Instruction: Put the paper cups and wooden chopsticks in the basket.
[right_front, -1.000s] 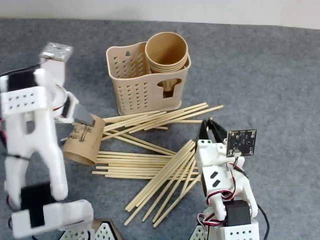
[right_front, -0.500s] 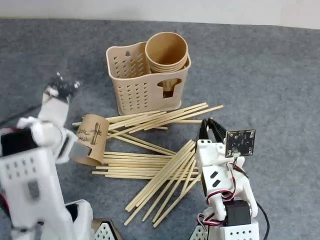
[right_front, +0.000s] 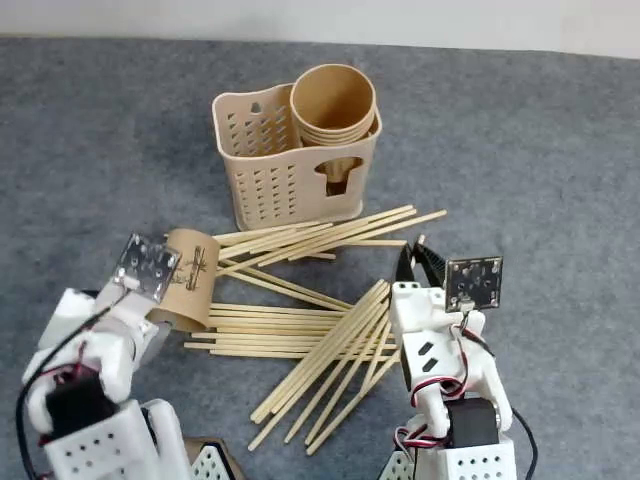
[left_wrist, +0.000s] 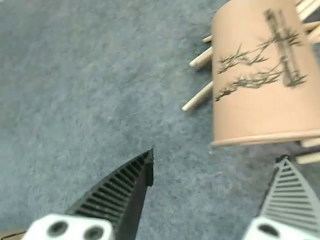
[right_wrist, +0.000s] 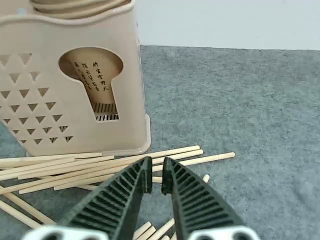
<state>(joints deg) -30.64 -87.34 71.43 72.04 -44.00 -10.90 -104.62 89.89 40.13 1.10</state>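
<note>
Grey carpet (right_front: 550, 150) holds cup (left_wrist: 260, 80) lying beyond left pincer (left_wrist: 217, 156).

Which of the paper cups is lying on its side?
The lone paper cup resting on the loose chopsticks, just ahead of the left gripper; the other cups stand stacked upright inside the basket.

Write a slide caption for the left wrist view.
Left gripper open above the grey mat, facing a paper cup lying on its side with wooden chopsticks poking out beside it.

One basket (right_front: 262, 165), one loose cup (right_front: 187, 278), one cup stack (right_front: 333, 100), many chopsticks (right_front: 300, 330).
</note>
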